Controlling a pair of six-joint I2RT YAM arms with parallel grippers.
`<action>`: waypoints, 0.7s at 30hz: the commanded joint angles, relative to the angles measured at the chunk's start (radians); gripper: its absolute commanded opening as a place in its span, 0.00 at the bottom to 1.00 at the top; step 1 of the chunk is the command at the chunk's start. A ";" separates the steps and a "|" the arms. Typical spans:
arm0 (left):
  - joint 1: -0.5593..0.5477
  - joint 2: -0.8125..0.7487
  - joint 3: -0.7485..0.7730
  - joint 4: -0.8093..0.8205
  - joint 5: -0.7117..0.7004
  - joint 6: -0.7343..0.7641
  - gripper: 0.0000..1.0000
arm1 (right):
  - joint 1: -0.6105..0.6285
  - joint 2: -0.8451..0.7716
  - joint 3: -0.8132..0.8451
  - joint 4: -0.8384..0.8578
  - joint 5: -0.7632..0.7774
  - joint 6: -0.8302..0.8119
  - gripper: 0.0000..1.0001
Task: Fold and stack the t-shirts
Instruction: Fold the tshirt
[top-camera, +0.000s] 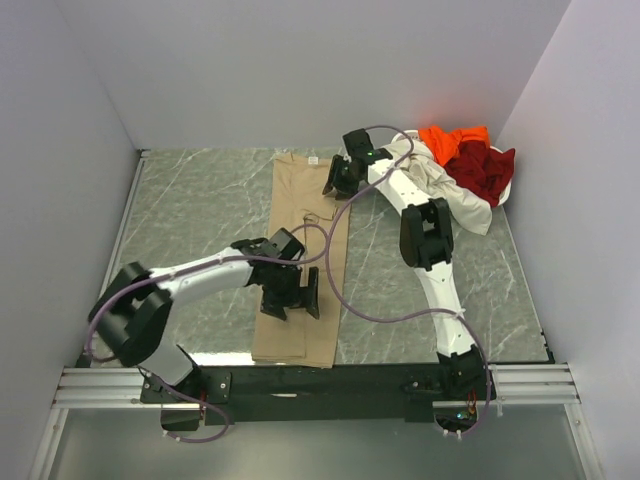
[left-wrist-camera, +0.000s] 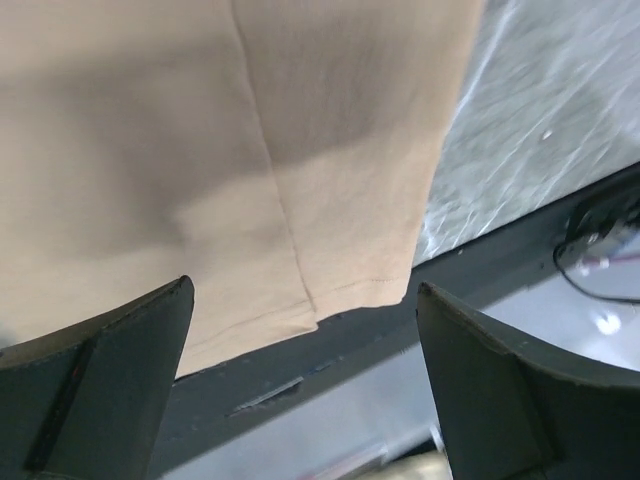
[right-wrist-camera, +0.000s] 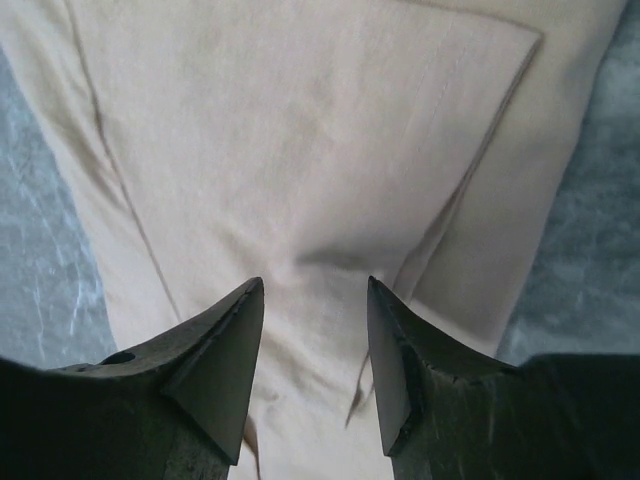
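The left gripper (left-wrist-camera: 305, 295) has its jaws spread fully wide and holds nothing. It hangs over the near part of the tan t-shirt (top-camera: 300, 190), close to the hem at the near edge of the table (top-camera: 200, 210). The right gripper (right-wrist-camera: 313, 285) stands half open above the far part of the same shirt, with a small wrinkle of cloth below the gap; I cannot tell if the tips touch it. The tan shirt lies flat as a long narrow strip. In the far right corner, the cream-white t-shirt (top-camera: 465, 205), orange t-shirt (top-camera: 450, 138) and dark red t-shirt (top-camera: 485, 168) lie crumpled together.
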 joint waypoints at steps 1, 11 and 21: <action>0.002 -0.145 0.014 -0.044 -0.184 0.007 0.99 | -0.009 -0.192 -0.049 0.039 -0.035 -0.052 0.54; 0.003 -0.274 -0.124 -0.211 -0.292 -0.068 0.97 | 0.065 -0.582 -0.517 -0.015 0.028 -0.118 0.54; 0.059 -0.322 -0.219 -0.190 -0.232 -0.078 0.85 | 0.260 -0.923 -1.092 -0.026 0.068 -0.041 0.53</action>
